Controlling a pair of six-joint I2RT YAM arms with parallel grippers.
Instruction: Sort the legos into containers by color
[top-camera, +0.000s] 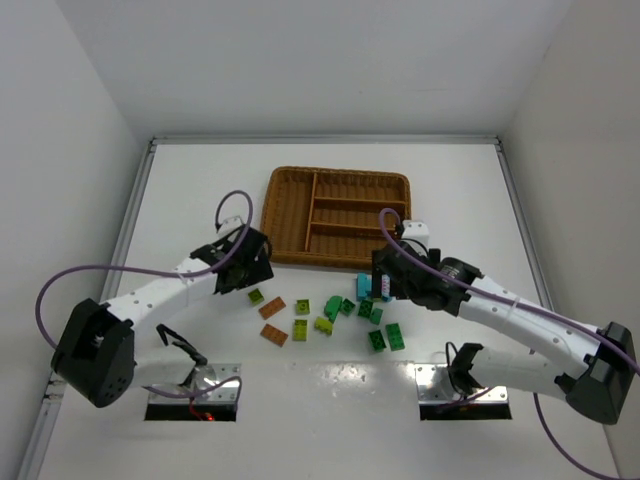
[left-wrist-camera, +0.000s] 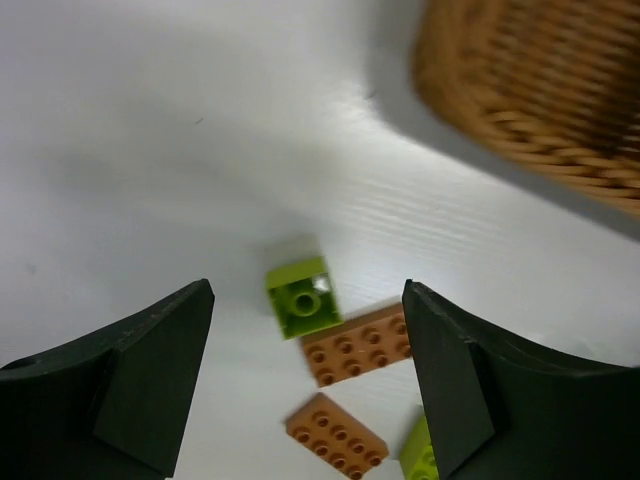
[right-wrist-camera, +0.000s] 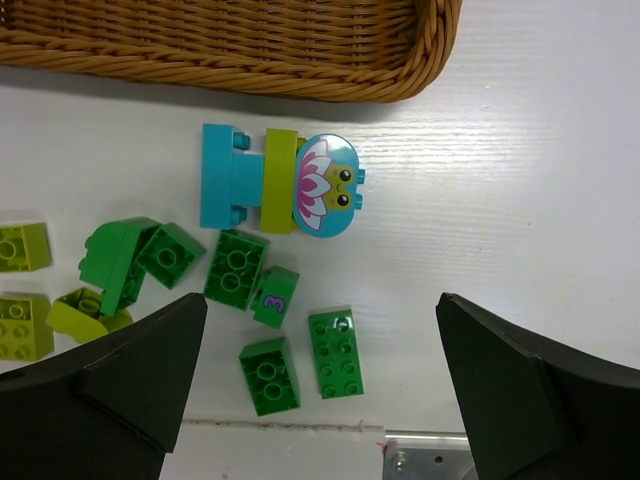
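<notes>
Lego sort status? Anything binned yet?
Done: nothing visible; the tray looks empty from above. In hand: nothing. Both are open, the left claw over a lime brick, the right claw above the green bricks. Left: every brick, all on the table beside the tray.

One character can be read: a purple "3" printed on the face of a small dark green brick (right-wrist-camera: 275, 297), seen from the right wrist camera. The brick lies near the middle of the counter (right-wrist-camera: 530, 150), on the near-edge side of the wicker tray (right-wrist-camera: 300, 60). Close by, a rounded cyan-blue piece (right-wrist-camera: 325, 186) bears a printed picture of a pink flower beside a yellow-green face with two eyes.
</notes>
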